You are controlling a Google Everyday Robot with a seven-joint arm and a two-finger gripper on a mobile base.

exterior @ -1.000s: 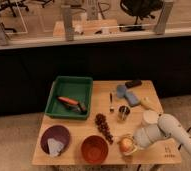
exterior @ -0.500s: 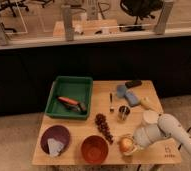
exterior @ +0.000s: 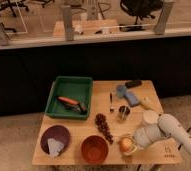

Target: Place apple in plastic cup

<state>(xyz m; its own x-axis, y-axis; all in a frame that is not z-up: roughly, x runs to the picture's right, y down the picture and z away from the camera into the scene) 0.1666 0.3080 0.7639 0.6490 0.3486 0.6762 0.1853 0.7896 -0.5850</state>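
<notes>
1. An orange bowl (exterior: 94, 148) sits on the table (exterior: 79, 127) just left of the tool.
2. The tool (exterior: 127, 146), near the table's front edge, is clamped narrow on the apple (exterior: 125, 143).
3. The plastic cup (exterior: 150, 118) stands upright behind the tool, to its right.

The arm (exterior: 176, 131) is clad in smooth off-white shells. It is a thick rounded tube that comes in over the right front corner of the surface (exterior: 81, 127) and swells into a bulbous, pale grey-white wrist section. A soft shadow line marks the seam between the segments. The end effector (exterior: 128, 146), at the front edge of the surface, has the same pale colour and a short, curved, rounded shape.
</notes>
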